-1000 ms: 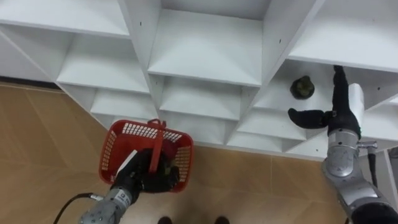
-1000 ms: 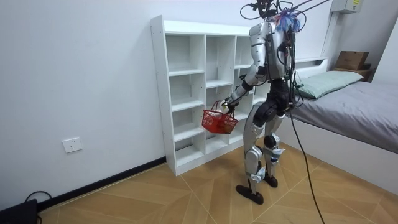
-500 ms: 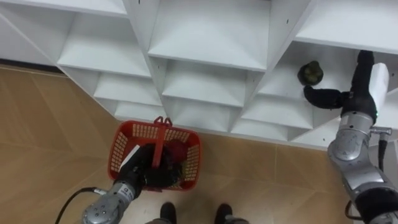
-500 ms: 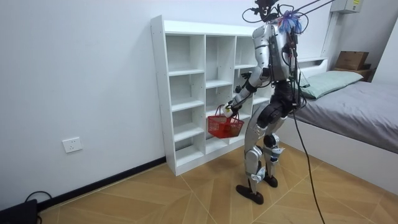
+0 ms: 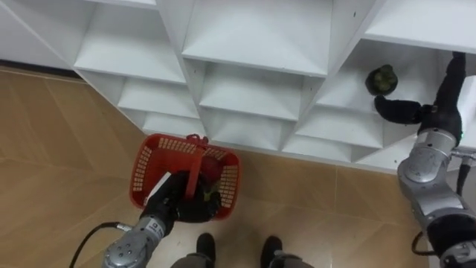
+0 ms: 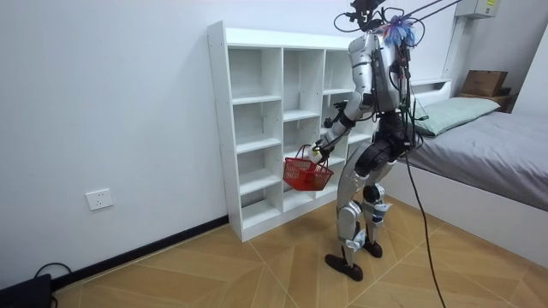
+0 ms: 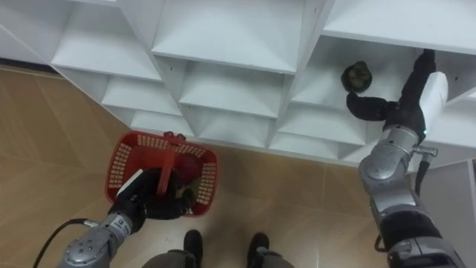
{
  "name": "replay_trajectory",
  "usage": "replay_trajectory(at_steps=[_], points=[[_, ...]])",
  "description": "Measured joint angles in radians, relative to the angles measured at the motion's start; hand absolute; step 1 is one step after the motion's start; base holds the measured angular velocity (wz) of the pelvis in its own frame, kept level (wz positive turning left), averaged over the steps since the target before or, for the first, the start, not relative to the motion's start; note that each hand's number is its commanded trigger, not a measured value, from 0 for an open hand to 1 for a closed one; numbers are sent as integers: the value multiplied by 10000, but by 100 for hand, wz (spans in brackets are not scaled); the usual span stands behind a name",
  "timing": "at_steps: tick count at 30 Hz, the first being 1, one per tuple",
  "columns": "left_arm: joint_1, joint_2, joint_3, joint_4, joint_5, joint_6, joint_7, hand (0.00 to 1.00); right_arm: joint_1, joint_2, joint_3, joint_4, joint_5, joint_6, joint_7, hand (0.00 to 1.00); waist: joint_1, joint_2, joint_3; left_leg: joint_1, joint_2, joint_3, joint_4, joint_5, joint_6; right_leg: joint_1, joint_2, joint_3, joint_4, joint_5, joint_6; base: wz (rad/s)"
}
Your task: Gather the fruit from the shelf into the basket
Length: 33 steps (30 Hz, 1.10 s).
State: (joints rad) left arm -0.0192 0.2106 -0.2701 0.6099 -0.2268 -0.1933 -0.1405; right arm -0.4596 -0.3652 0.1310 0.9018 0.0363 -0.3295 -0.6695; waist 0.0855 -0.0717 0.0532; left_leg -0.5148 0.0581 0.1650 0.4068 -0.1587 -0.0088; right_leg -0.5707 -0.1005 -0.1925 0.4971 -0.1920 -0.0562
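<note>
A dark green fruit (image 5: 382,78) lies on a shelf in the right column of the white closet (image 5: 253,52). My right hand (image 5: 405,112) is inside that compartment, open, its thumb just below the fruit and its fingers straight up beside it, apart from it. My left hand (image 5: 182,206) is shut on the handle of a red plastic basket (image 5: 152,167), which hangs low in front of the closet's bottom shelves. A red fruit (image 5: 212,170) lies in the basket with something darker beside it. In the room view I stand upright facing the closet (image 6: 257,128), the basket (image 6: 306,174) held at thigh height.
The closet's other compartments in view are bare. Wooden floor (image 5: 59,149) runs along its base. In the room view a bed (image 6: 479,145) stands close behind me at the room view's right, and a white wall (image 6: 103,103) stretches to the left.
My right hand has reached further into the compartment and come close under the green fruit. The basket has moved slightly down and away from the closet. The head camera has shifted downward.
</note>
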Motion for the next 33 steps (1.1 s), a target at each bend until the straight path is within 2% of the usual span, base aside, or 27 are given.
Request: replay_trajectory(at_steps=[4, 11, 18, 24, 33], points=[[-310, -6, -217, 88, 13, 6, 75, 100, -10, 1, 41, -1, 177, -1, -22, 0, 66, 58, 36, -81, -2, 7, -18, 0, 0, -43, 14, -9, -112, 2, 7, 0], [-879, -12, -298, 405, -47, 6, 127, 100, -245, 2, 130, 6, 379, 0, 63, 0, 96, 65, 33, -113, -8, 9, -131, 4, -5, -82, 62, -4, -217, 6, 11, 0], [-979, -25, -298, 406, -50, 6, 129, 100, -319, 2, 156, 4, 371, 10, 229, 0, 155, 68, 32, -94, 18, 24, -191, 7, -10, -58, 131, 42, -349, 58, 17, -1], [-949, -134, -303, 409, 0, 6, 152, 100, -336, 5, 152, -68, 52, 12, 303, 0, 353, 68, 32, -57, 12, 127, -321, 12, -15, -103, 140, 107, -367, 69, 22, -3], [-940, -227, -307, 409, 4, 64, 160, 100, -716, 5, 178, -55, -78, 26, 325, 0, 375, 66, 33, -59, 15, 125, -341, 13, -15, -102, 145, 109, -322, 73, 27, 0]])
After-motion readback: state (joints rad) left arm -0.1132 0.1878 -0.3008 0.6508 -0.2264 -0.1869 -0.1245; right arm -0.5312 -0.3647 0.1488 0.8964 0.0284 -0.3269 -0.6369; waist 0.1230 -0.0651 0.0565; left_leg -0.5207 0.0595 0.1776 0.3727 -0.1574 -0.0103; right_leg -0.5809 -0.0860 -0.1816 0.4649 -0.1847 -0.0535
